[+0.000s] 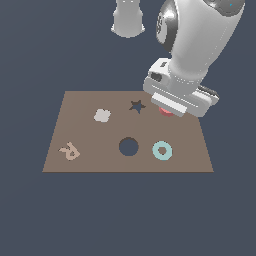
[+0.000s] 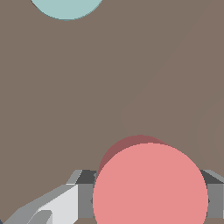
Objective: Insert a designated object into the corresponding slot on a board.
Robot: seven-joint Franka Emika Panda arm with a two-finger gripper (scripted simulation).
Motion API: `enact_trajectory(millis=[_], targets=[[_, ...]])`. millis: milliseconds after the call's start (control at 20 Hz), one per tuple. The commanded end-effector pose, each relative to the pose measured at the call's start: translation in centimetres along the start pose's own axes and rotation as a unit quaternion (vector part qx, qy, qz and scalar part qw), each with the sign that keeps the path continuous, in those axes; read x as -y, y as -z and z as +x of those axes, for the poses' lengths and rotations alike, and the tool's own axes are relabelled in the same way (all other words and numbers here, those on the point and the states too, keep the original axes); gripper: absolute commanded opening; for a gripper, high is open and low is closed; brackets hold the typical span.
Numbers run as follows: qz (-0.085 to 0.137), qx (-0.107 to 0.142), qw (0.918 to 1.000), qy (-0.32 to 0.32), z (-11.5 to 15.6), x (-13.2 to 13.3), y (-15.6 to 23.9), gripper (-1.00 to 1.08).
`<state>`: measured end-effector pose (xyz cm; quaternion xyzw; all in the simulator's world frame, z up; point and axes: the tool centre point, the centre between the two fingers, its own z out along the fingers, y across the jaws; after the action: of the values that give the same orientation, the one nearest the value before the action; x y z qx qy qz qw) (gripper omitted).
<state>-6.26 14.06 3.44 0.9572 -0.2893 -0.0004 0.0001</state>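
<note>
In the wrist view, fingers (image 2: 85, 192) flank the red disc (image 2: 151, 188).

Boards: one brown board (image 1: 80, 102)
Salmon-red discs: one red disc (image 1: 165, 112), mostly hidden under the arm in the exterior view
Teal rings: one teal ring (image 1: 162, 150)
Pale grey lobed pieces: one grey lobed piece (image 1: 102, 116)
Tan letter-like pieces: one tan piece (image 1: 69, 151)
Round holes: one round hole (image 1: 128, 146)
Star-shaped holes: one star hole (image 1: 137, 106)
Robot arms: one arm (image 1: 200, 35)
</note>
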Motion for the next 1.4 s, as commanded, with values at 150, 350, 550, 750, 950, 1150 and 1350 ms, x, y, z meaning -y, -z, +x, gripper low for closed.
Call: enact_trajectory(millis=[150,350,550,750,950,1150,1350], targets=[[0.000,0.000,0.9982,0.060,2.3,-1.7,0.1,-1.00],[0.000,0.000,0.9935,0.114,4.5,-2.9,0.2,-1.00],[0.000,0.000,0.9850,0.172,7.0,-3.9,0.3,-1.00],[0.000,0.000,0.9730,0.231,9.7,-4.6,0.4,-1.00],[0.000,0.000,0.9591,0.283,12.2,-5.0,0.5,-1.00],[0.000,0.000,0.9449,0.327,14.4,-5.0,0.5,-1.00],[0.000,0.000,0.9317,0.363,16.2,-4.8,0.6,-1.00]])
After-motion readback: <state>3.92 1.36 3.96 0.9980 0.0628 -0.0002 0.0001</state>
